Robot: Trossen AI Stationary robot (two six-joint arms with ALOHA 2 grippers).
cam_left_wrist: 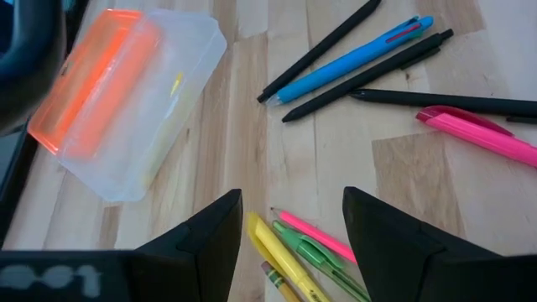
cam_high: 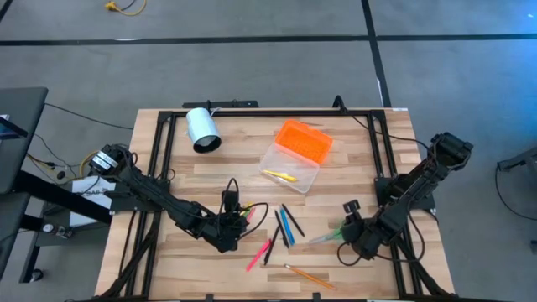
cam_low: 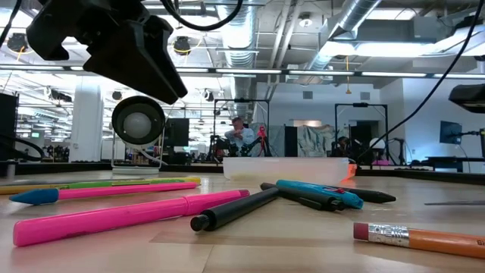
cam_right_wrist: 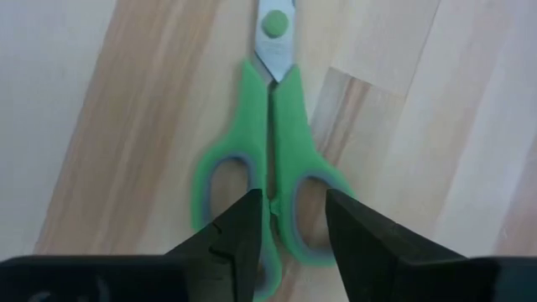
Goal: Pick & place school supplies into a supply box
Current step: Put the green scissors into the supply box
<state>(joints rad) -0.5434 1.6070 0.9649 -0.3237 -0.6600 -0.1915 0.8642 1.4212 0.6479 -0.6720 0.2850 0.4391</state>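
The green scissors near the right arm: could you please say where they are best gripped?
Probably across the closed handles of the green scissors, from straight above: they lie flat on the table, and the right end effector already straddles the narrow join between the loops.

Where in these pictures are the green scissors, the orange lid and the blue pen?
green scissors (cam_right_wrist: pixel 289 126): right wrist view, on a handle.
orange lid (cam_high: pixel 304 139): high view, lid's middle.
blue pen (cam_left_wrist: pixel 352 57): left wrist view, mid-barrel.

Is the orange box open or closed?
Open. The supply box has its orange lid flipped back, and a yellow pen lies inside the clear base.
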